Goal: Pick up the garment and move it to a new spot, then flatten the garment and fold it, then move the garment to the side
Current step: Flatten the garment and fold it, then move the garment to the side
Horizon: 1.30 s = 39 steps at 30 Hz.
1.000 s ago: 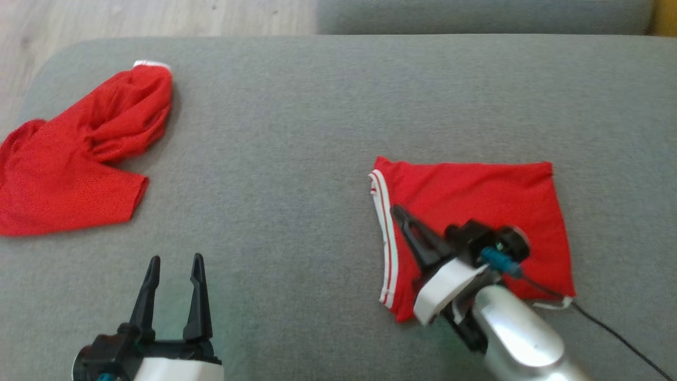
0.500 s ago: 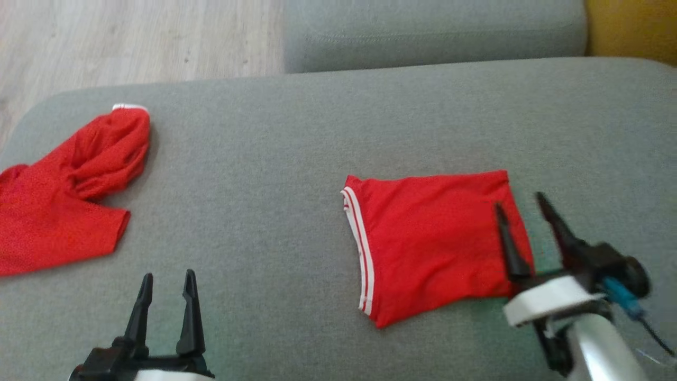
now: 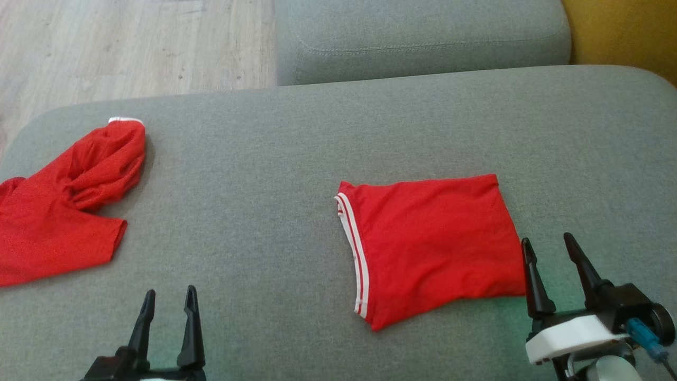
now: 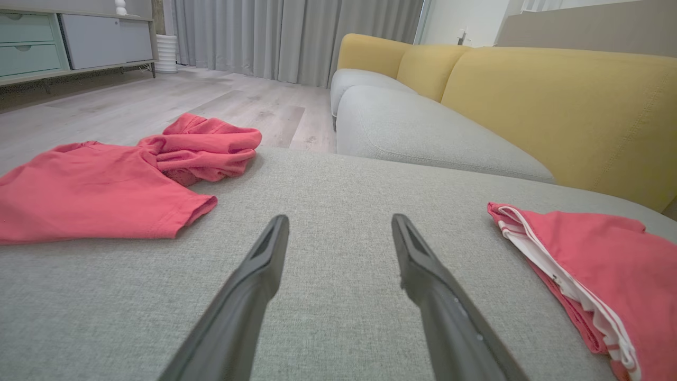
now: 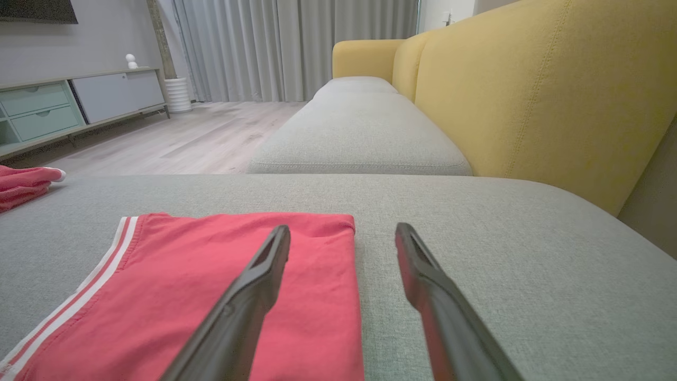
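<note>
The folded red garment (image 3: 433,243), a flat, neat rectangle with two white stripes along its left hem, lies right of centre on the grey cushion (image 3: 264,185), the right gripper (image 3: 546,238) just beside its right edge and the left gripper (image 3: 170,290) well apart, both with fingers spread, gripping nothing

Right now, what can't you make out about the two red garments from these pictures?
- Crumpled garment: head view's left edge cuts it off; its bunched far part hides its own folds.
- Folded garment: under layers hidden by its top layer; right wrist view's bottom edge cuts its near side.
- Left gripper: its body is cut by head view's bottom edge.
</note>
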{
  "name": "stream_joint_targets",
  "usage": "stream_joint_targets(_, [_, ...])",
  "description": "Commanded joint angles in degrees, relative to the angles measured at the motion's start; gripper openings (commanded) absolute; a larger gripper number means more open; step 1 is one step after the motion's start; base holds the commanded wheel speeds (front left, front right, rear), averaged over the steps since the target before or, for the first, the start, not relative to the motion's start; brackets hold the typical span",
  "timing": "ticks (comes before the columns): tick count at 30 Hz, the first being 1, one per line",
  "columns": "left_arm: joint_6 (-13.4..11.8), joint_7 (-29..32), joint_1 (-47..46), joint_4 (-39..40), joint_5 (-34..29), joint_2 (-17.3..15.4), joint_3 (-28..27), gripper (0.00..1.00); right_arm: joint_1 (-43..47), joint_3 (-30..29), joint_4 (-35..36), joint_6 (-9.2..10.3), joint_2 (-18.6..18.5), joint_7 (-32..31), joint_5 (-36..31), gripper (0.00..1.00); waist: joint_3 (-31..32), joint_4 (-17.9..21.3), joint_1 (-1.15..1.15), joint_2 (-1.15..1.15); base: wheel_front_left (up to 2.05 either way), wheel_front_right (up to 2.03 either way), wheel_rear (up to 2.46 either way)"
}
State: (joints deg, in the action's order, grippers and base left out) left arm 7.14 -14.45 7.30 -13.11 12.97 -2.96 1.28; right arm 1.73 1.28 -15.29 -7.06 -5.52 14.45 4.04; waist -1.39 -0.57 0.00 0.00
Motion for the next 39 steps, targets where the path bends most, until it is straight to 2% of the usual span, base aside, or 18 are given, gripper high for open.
stream_joint_targets(1, [0.19, -0.55, -1.44, 1.18, -0.21, 0.08, -2.22, 1.0, -1.06, 0.94, 2.03, -0.43, -0.1, 0.55, 0.21, 1.0, 0.05, -0.03, 0.0, 0.0, 0.0, 0.0, 0.0])
stream_joint_targets(5, [0.23, -0.55, -1.53, 1.15, -0.26, 0.08, -2.32, 1.0, -0.96, 0.94, 2.01, -0.43, 0.25, 0.55, 0.25, 1.0, -0.01, 0.05, 0.0, 0.0, 0.0, 0.0, 0.0])
stream_joint_targets(10, [0.27, -0.55, -1.65, 1.34, -0.02, 0.08, -2.2, 1.0, -2.32, -0.28, 0.13, -0.43, 0.81, 0.51, 3.61, 1.0, -0.36, -0.12, 0.0, 0.0, 0.0, 0.0, 0.0])
stream_joint_targets(14, [0.29, -0.55, -1.68, 1.67, 0.21, 0.08, -2.22, 1.0, -5.48, -0.9, -0.86, -0.43, -0.12, -1.93, 5.0, 1.0, -1.04, -0.12, 0.0, 0.0, 0.0, 0.0, 0.0])
stream_joint_targets(17, [0.3, -0.55, -1.81, 2.01, 0.45, 0.08, -2.1, 1.0, -9.94, -1.06, -0.23, -0.43, -0.9, -6.95, 8.03, 1.0, -2.07, -0.03, 0.0, 0.0, 0.0, 0.0, 0.0])
stream_joint_targets(20, [0.3, -0.55, -2.21, 2.06, 0.62, 0.08, -1.67, 1.0, -14.37, -0.26, -0.78, -0.43, -2.19, -14.52, 11.88, 1.0, -3.2, -0.06, 0.0, 0.0, 0.0, 0.0, 0.0])
stream_joint_targets(24, [0.31, -0.55, -3.26, 2.01, 0.71, 0.08, -0.81, 1.0, -18.94, 1.37, -5.14, -0.43, -3.48, -27.46, 15.66, 1.0, -4.6, -0.63, 0.0, 0.0, 0.0, 0.0, 0.0])
stream_joint_targets(27, [0.32, -0.55, -4.37, 1.85, 0.83, 0.08, -0.05, 1.0, -20.33, 2.66, -8.22, -0.43, -4.49, -34.22, 17.3, 1.0, -5.54, -1.59, 0.0, 0.0, 0.0, 0.0, 0.0])
stream_joint_targets(32, [0.33, -0.55, -4.86, 1.77, 0.85, 0.08, -0.3, 1.0, -20.61, 3.4, -11.95, -0.43, -5.68, -38.58, 18.21, 1.0, -6.41, -2.46, 0.0, 0.0, 0.0, 0.0, 0.0])
stream_joint_targets(35, [0.33, -0.55, -5.0, 1.83, 0.81, 0.08, -0.56, 1.0, -20.82, 3.34, -13.76, -0.43, -4.6, -40.29, 20.15, 1.0, -6.93, -2.59, 0.0, 0.0, 0.0, 0.0, 0.0])
stream_joint_targets(36, [0.33, -0.55, -5.06, 1.88, 0.81, 0.08, -0.64, 1.0, -21.05, 3.24, -14.24, -0.43, -4.11, -40.86, 21.34, 0.9, -7.13, -2.56, 0.0, 0.0, 0.0, 0.0, 0.0])
stream_joint_targets(37, [0.33, -0.55, -5.15, 1.95, 0.79, 0.08, -0.69, 1.0, -21.41, 3.2, -14.57, -0.43, -3.59, -41.45, 22.83, 0.0, -7.37, -2.48, 0.0, 0.0, 0.0, 0.0, 0.0])
stream_joint_targets(39, [0.34, -0.55, -5.5, 2.12, 0.73, 0.08, -0.6, 1.0, -22.63, 2.65, -15.04, -0.43, -3.29, -41.43, 24.69, 0.0, -7.91, -2.11, 0.0, 0.0, 0.0, 0.0, 0.0])
